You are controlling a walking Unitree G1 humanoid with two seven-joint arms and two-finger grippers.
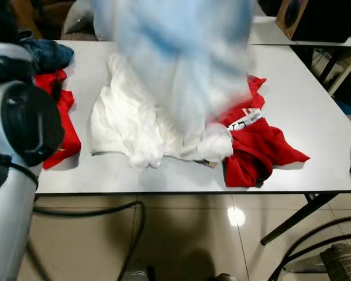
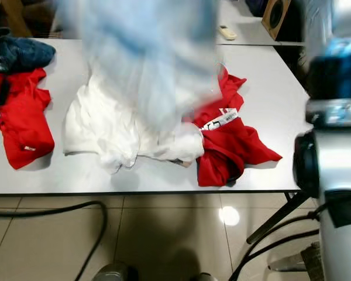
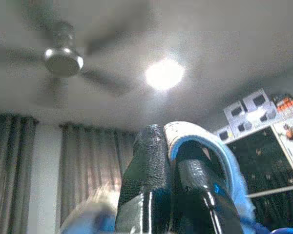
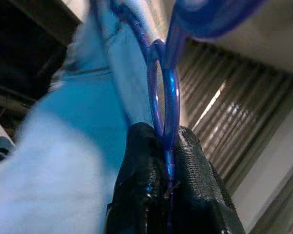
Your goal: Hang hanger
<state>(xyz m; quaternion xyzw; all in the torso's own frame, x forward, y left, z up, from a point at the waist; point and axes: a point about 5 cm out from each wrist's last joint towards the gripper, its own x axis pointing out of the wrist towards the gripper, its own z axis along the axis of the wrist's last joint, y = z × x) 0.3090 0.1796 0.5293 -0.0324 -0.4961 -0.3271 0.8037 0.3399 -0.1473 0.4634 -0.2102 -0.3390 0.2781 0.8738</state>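
Note:
A light blue garment (image 1: 181,52) hangs blurred in the air over the middle of the white table (image 1: 304,93). In the right wrist view a blue plastic hanger (image 4: 161,73) rises from between my right gripper's fingers, and my right gripper (image 4: 165,134) is shut on it, with the blue garment beside it. In the left wrist view my left gripper (image 3: 168,136) is shut on a folded edge of the light blue garment (image 3: 205,146) and points up at the ceiling. My left arm (image 1: 14,146) fills the near left and my right arm (image 2: 333,152) the near right.
On the table lie a crumpled white garment (image 1: 128,126), a red garment (image 1: 257,146) with a white label, another red garment (image 1: 61,126) at the left, and dark denim (image 1: 47,52) at the far left. A speaker (image 1: 316,17) stands at the back right. Cables (image 1: 105,211) cross the floor.

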